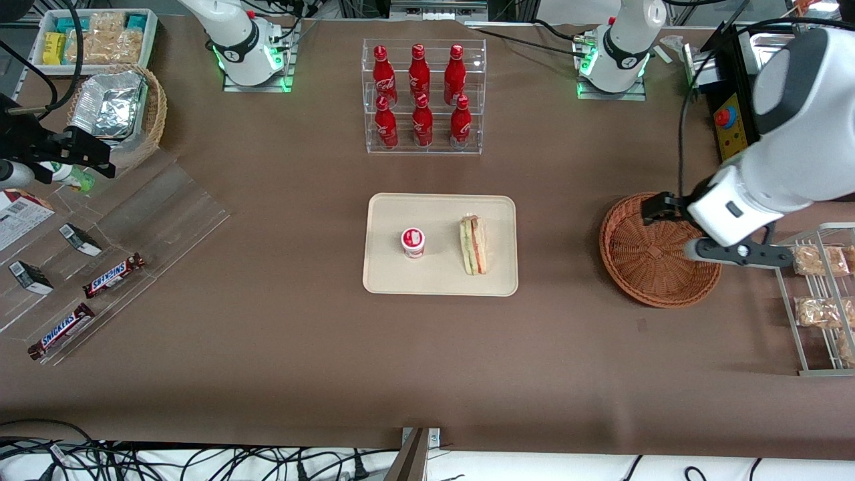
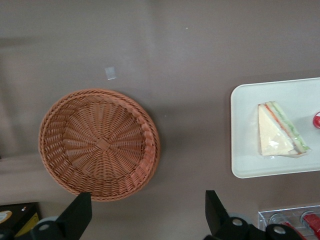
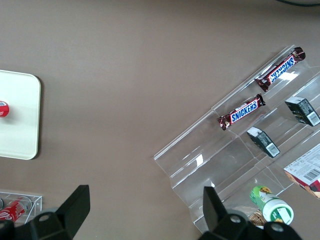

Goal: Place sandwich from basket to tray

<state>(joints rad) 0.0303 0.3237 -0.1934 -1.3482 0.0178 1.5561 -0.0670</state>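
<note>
Pincer: the left arm's black two-finger pincer [image 2: 147,215] is being held above the tabletop, over the edge of the round reddish-brown woven wicker basket [image 1: 656,252] that lies toward the working arm's end; its fingers [image 2: 80,212] are being kept spread wide apart, with nothing being gripped between them.

Sandwich: the small triangular wedge sandwich in clear wrap [image 1: 473,244], with pale bread and green, red and orange filling layers, is being carried by the flat rectangular cream-beige tray [image 1: 441,284]; it is lying on the part of the tray nearer the basket, well apart from the pincer.

Basket: nothing is being held in it, as is being shown by the left wrist view, where its woven bottom is seen bare; it is sitting on the brown tabletop [image 1: 300,347] beside the tray, toward the working arm's end, apart from the tray.

Tray: it is lying at the middle of the tabletop, nearer to the front camera than the clear acrylic rack of red bottles [image 1: 423,97].

Small cup: a little white cup with a red and white lid [image 1: 413,242] is standing upright on the tray, beside the sandwich and apart from it, on the side toward the parked arm's end.
</note>
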